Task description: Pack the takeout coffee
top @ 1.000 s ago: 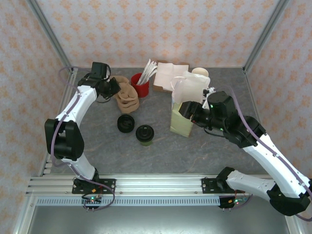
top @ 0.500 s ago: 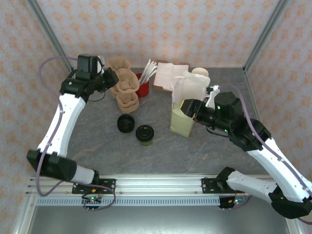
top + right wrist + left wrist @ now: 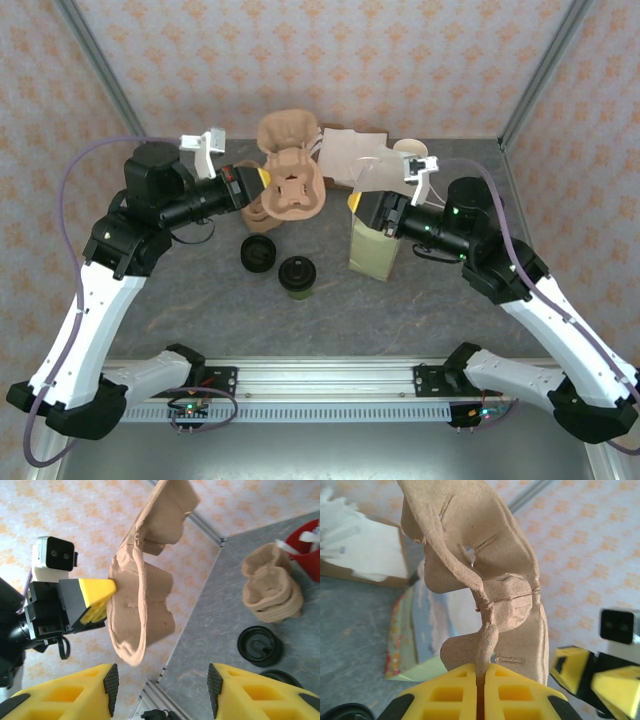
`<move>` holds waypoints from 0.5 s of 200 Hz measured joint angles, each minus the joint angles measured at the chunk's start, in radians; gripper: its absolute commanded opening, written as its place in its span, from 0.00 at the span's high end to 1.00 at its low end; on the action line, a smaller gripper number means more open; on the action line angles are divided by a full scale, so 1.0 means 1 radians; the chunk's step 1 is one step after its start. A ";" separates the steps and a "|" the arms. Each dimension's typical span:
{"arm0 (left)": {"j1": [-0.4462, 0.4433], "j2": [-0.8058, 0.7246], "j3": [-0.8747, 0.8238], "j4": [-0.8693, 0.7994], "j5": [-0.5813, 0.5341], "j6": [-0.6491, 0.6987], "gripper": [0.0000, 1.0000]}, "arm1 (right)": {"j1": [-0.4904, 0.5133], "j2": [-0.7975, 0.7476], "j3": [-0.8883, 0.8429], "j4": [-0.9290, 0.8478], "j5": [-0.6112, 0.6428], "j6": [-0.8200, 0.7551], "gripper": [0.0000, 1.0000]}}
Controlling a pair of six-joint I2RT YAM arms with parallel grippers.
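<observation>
Well, the floor of this booth is a grey mottled table, walled on three sides with pale wallpaper in an orange flower print and framed by aluminium posts.

From above, the takeout coffee stands upright under a black lid near the middle of the table. It is just beside a squat pile of black lids on its left, and apart from the pale green paper bag standing to its right.

The left gripper is raised over the back of the table and holds a brown pulp cup carrier in the air. Its own wrist camera gives the detail: the yellow jaws are pressed together on a thin edge of the carrier, which rises above them.

The right gripper hovers at the bag's top edge. Its wrist camera looks across at the carrier through jaws about halfway apart with nothing between them. It also catches a stack of carriers on the table near a red cup.
</observation>
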 measured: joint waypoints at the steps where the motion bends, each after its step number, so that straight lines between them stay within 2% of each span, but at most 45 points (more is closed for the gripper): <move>1: -0.002 0.000 -0.001 0.001 0.001 0.000 0.91 | 0.000 0.001 0.000 0.001 -0.002 0.000 0.48; 48: -0.105 -0.004 -0.031 0.066 0.013 -0.010 0.91 | 0.028 0.063 0.032 0.043 -0.085 -0.016 0.48; 100: -0.123 0.015 -0.032 0.096 0.013 -0.010 0.91 | 0.042 0.066 0.035 0.043 -0.099 -0.041 0.57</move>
